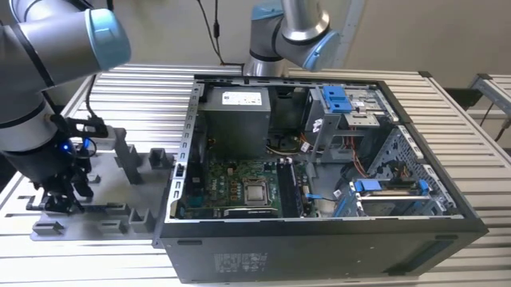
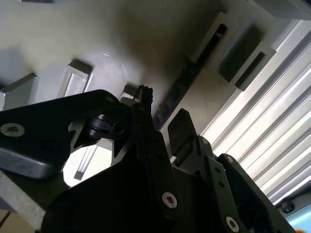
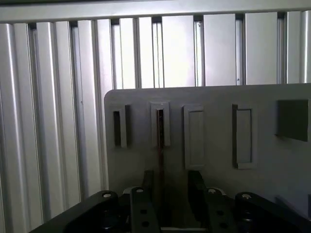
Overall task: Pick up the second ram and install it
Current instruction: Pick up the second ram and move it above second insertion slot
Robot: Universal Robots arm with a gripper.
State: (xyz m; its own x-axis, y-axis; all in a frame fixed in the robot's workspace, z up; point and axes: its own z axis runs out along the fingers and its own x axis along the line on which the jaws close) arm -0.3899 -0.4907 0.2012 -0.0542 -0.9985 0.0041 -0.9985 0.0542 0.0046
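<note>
**Gripper spread over the second ram on the tray**

Scene, exterior view: the slatted metal table [image 1: 143, 89] carries everything. An open computer case [image 1: 319, 251] fills the centre and the exterior view's right, with its boards and drive cages exposed. The working arm [image 1: 32, 119] comes down along the exterior view's left edge. Another arm [image 1: 288, 30] stands at top centre, behind the case.

The grey plastic tray [image 1: 112, 188] lies flat on the table at the exterior view's lower left, just beside the case, with blocks and posts standing on it.

The gripper [image 1: 62, 200] is low over the tray's near-left part.

In both wrist views the gripper [image 3: 171, 174] [image 2: 163, 109] is spread, its fingers [image 3: 195, 187] well apart and pinching nothing.

The second ram [image 3: 160, 128] [image 2: 187, 80] stands on its long edge on the tray [image 3: 272, 160]. Its far end sits in a narrow slotted block and its near end runs in between the two fingers. It lies closer to one finger than to the other, and I cannot tell whether it touches that finger. There is a clear gap on the other side.
</note>
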